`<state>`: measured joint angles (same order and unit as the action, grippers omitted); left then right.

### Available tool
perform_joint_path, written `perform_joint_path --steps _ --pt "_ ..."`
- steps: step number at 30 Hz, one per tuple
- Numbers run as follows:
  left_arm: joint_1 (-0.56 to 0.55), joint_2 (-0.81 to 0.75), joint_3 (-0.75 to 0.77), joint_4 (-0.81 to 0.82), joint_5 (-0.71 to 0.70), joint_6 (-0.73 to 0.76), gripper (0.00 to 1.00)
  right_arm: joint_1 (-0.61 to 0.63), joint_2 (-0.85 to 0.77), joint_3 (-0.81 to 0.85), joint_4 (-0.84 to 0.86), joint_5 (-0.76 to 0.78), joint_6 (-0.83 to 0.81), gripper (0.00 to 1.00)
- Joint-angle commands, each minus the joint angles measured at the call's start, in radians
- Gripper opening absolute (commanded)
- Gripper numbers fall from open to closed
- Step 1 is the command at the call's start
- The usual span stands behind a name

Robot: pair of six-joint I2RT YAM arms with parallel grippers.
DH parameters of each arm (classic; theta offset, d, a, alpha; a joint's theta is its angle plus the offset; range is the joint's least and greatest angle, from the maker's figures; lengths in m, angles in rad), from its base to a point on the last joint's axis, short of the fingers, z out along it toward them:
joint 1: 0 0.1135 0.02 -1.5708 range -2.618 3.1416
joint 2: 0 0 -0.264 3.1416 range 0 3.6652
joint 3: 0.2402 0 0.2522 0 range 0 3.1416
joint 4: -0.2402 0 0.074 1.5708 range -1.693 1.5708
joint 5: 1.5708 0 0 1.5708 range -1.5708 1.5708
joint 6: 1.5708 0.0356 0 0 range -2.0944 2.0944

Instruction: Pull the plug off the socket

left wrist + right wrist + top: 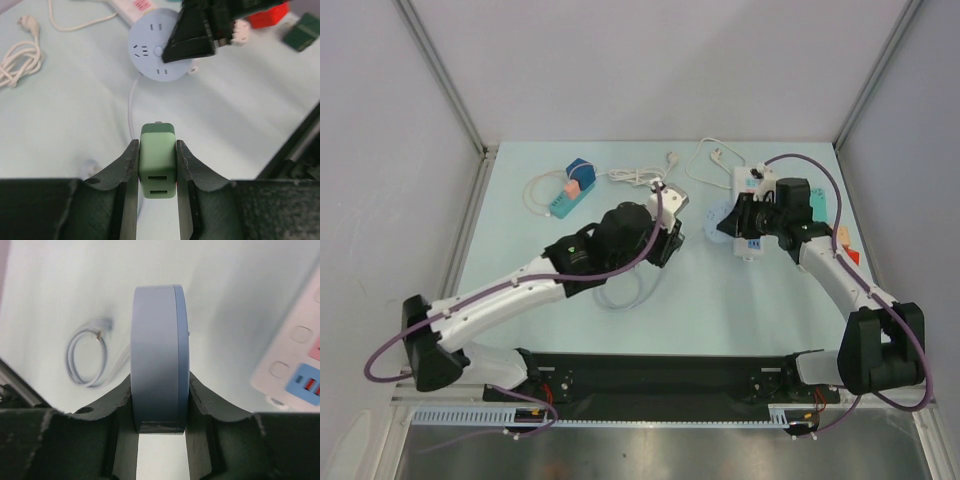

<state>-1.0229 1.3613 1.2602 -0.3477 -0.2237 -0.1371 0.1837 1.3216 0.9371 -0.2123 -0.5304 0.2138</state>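
A small green plug [157, 162] with two slots on its near face sits between the pads of my left gripper [156, 150], which is shut on it above the table. The plug is well apart from the round pale-blue socket [150, 50], whose face shows several empty outlets. My right gripper [160, 385] is shut on the rim of that socket [159, 350], holding it on edge. In the top view the left gripper [672, 235] is just left of the socket [718, 218], with the right gripper [740, 222] on its right side. The plug is hidden there.
A teal power strip [570, 192] with a blue plug [582, 168] lies at the back left. A coiled white cable [635, 178] is beside it. A white strip [750, 180], a green box [817, 200] and a red piece [850, 255] are at the right. A loose cable [620, 292] lies under the left arm.
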Motion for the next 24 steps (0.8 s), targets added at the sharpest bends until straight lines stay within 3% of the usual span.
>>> perform_joint_path --steps 1,7,14,19,24 --pt "-0.003 -0.108 0.001 -0.022 0.134 0.016 0.0 -0.012 -0.012 -0.003 0.067 0.119 -0.028 0.0" --pt "-0.003 -0.197 -0.111 0.065 0.312 0.004 0.0 -0.035 -0.015 -0.021 0.122 -0.015 -0.014 0.0" --pt "-0.009 -0.15 -0.342 0.439 0.517 -0.178 0.0 -0.061 0.019 0.014 0.162 -0.173 0.036 0.0" --pt "-0.023 0.008 -0.407 0.716 0.523 -0.298 0.0 -0.07 0.082 0.1 0.157 -0.302 0.088 0.0" --pt "-0.031 0.188 -0.401 0.967 0.457 -0.465 0.0 -0.07 0.111 0.186 0.094 -0.3 0.027 0.0"
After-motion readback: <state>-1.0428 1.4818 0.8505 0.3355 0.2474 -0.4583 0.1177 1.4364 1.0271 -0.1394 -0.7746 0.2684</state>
